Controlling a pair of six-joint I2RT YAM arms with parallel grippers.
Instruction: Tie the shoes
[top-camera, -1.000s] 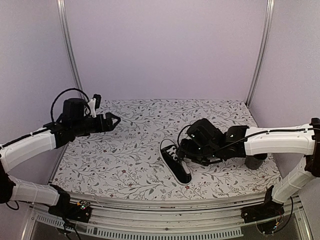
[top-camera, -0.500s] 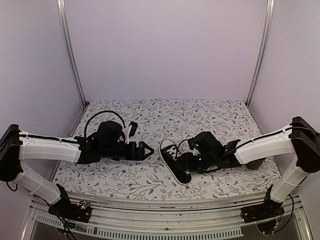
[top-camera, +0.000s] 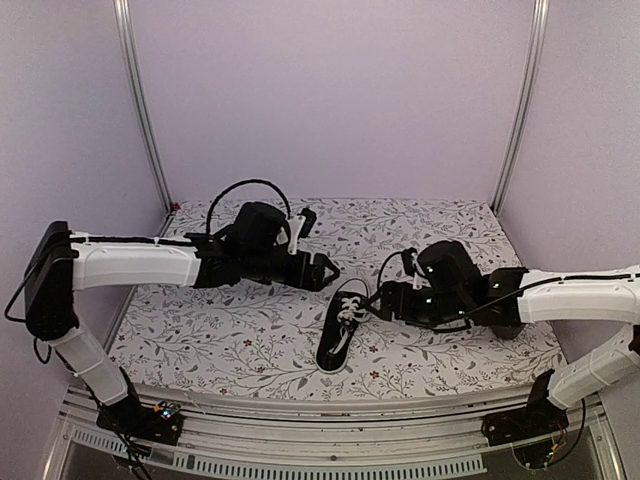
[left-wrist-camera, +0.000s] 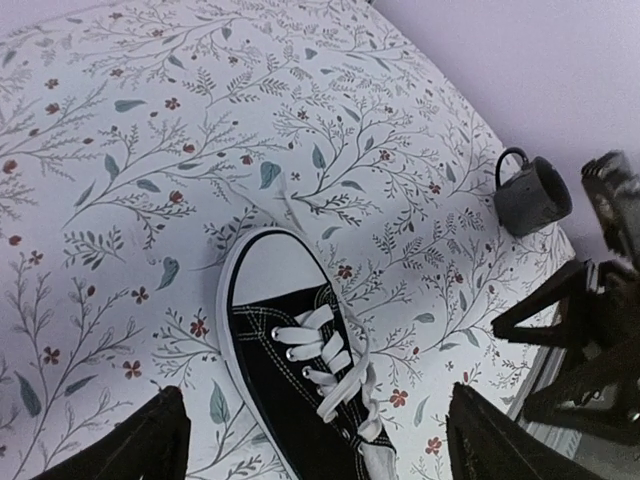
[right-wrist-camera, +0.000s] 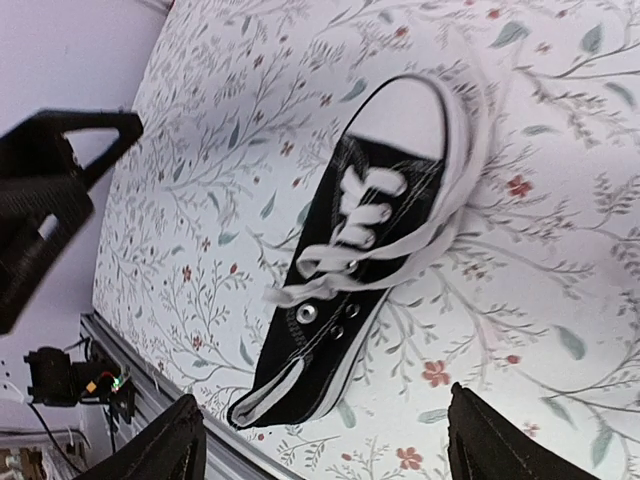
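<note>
In the top view, the black low-top sneaker (top-camera: 338, 340) is standing upright on the floral tabletop (top-camera: 220, 330), a little nearer the front edge than the back. Its heel is pointing at that edge and its toe is pointing toward the lavender walls (top-camera: 330, 100). Its white laces (top-camera: 347, 312) are lying untied across the eyelets. The left gripper (top-camera: 330, 272) is hovering just beyond the toe on the left with its fingers apart. The right gripper (top-camera: 376, 304) is hanging just beside the sneaker's right flank, likewise spread. Bare patterned cloth is showing to the left of the shoe and behind it as far as the walls. In the left wrist view, the two dark fingers (left-wrist-camera: 150, 445) are framing the picture's lower corners, well apart, with the sneaker between them. The white toe cap (left-wrist-camera: 262, 272) is facing up the picture, and a thin lace end is trailing onto the cloth beyond it. A dark grey mug (left-wrist-camera: 528, 195) is standing upright near the tabletop's right edge, well apart from the shoe, and the other arm's black fingers are reaching in below it. In the right wrist view, the fingers (right-wrist-camera: 175, 445) are again standing wide at the bottom corners. The sneaker is running diagonally, its heel (right-wrist-camera: 258, 405) ending near the tabletop's front edge. One lace is looping around the toe and along the right side, and another is straying left off the eyelets. Open cloth is lying to the shoe's right.
</note>
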